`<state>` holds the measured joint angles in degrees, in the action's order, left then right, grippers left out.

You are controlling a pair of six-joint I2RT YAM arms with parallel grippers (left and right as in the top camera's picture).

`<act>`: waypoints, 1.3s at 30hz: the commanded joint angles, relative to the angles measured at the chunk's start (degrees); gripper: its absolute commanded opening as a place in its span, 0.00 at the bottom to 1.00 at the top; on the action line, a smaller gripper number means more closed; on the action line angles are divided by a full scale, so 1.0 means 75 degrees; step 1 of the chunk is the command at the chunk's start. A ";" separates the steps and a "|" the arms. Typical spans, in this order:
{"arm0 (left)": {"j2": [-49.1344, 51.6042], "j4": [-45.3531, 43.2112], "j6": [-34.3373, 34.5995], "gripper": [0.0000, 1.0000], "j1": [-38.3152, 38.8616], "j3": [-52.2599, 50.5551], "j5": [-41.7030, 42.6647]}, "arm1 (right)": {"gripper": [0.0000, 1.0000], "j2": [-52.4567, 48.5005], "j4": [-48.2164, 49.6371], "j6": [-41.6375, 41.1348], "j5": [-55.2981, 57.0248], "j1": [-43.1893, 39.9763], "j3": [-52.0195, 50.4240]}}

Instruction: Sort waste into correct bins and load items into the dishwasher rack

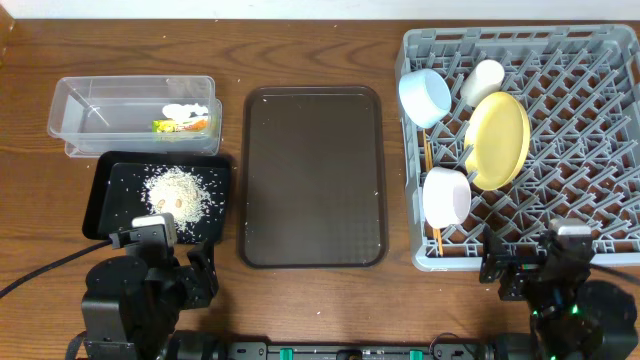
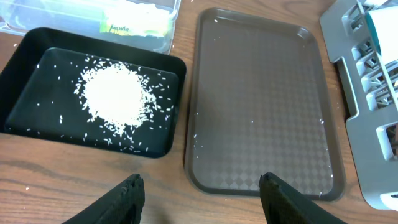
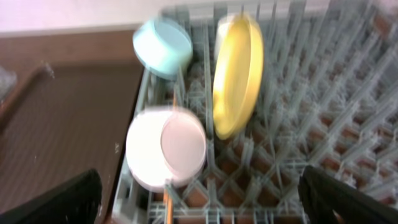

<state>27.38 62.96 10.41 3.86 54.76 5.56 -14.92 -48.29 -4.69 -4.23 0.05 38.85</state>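
Clear glossy plastic tub [image 1: 132, 112], textured matt brown tray [image 1: 312, 177], grey plastic rack [image 1: 590, 150], wood-grain table [image 1: 40, 50].

The wooden table [image 1: 310, 50] carries a black tray [image 2: 25, 93] ahead-left of the left gripper [image 2: 202, 199], a clear tub [image 1: 80, 100] beyond that, a brown tray [image 2: 261, 93] straight ahead, and a grey rack [image 3: 292, 143] before the right gripper [image 3: 199, 202].

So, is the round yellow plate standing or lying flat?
Standing tilted: the round yellow plate rests on edge between pegs of the grey plastic rack.
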 commanded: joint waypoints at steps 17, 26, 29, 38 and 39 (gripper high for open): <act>-0.0017 -0.0006 -0.0067 0.62 -0.0026 -0.0017 -0.0143 | 0.99 0.1953 0.5724 0.0125 -0.0670 -0.0017 -0.4109; -0.0017 -0.0006 -0.0067 0.62 -0.0026 -0.0017 -0.0143 | 0.99 0.1953 0.5951 0.0184 -0.0411 -0.0020 -0.5138; -0.0017 -0.0006 -0.0067 0.62 -0.0023 -0.0017 -0.0143 | 0.99 0.1953 0.5954 0.0592 -0.0367 -0.0020 -0.5138; -0.0017 -0.0006 -0.0070 0.62 -0.0026 -0.0017 -0.0143 | 0.99 0.1953 0.5971 0.0694 0.0446 -0.0020 -0.5138; -0.0017 -0.0006 -0.0067 0.63 -0.0026 -0.0017 -0.0143 | 0.99 0.1953 0.5831 0.0694 0.0446 -0.0017 -0.5138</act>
<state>27.38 62.96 10.41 3.86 54.74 5.56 -0.71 -3.42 -0.69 -3.14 0.05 0.40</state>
